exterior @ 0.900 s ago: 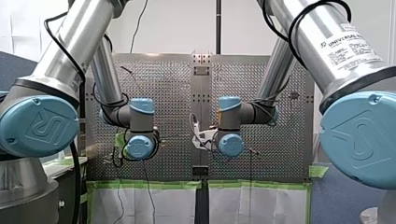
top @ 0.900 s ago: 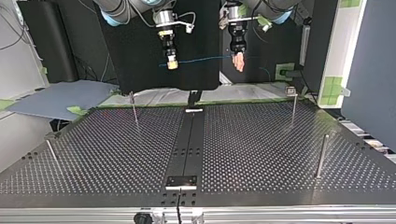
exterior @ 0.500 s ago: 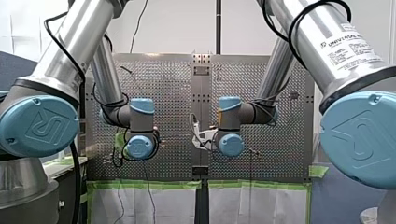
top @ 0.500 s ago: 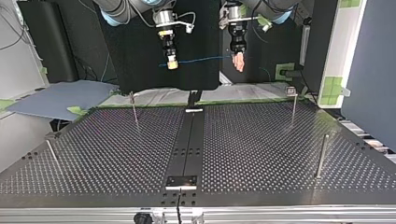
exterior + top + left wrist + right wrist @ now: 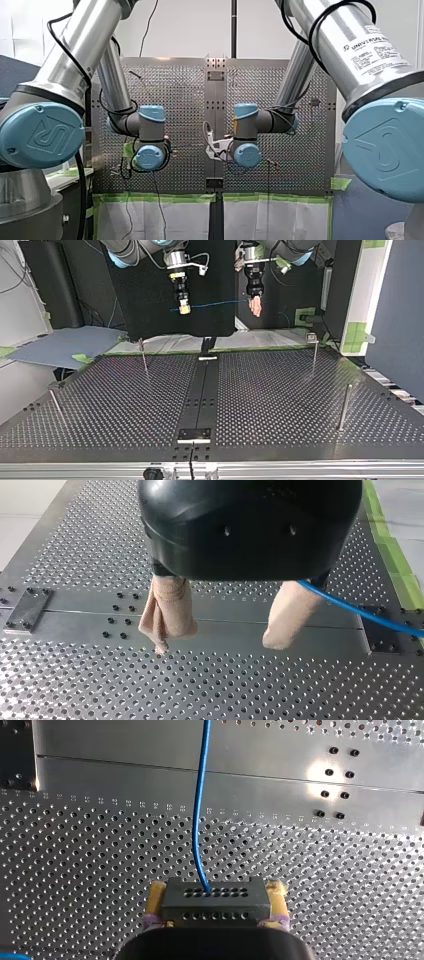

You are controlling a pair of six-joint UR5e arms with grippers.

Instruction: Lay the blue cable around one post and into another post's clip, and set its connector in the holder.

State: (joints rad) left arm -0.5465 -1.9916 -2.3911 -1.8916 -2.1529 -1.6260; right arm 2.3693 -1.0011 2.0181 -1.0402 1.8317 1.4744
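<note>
Right wrist view: my right gripper (image 5: 217,892) is clamped on the dark connector (image 5: 216,906), with its yellow pads (image 5: 157,895) at both ends. The blue cable (image 5: 199,820) runs straight ahead from it, above the perforated table (image 5: 75,870). Left wrist view: my left gripper (image 5: 216,646) stands wide apart, holding nothing — the cable passes just behind one beige pad (image 5: 287,615). Top view: the cable spans between both grippers, well above the table.

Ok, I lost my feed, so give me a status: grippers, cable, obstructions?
Right gripper shut on connector. Left gripper open, blue cable running past one finger. Cable aloft, clear of the posts. No obstruction seen.
</note>
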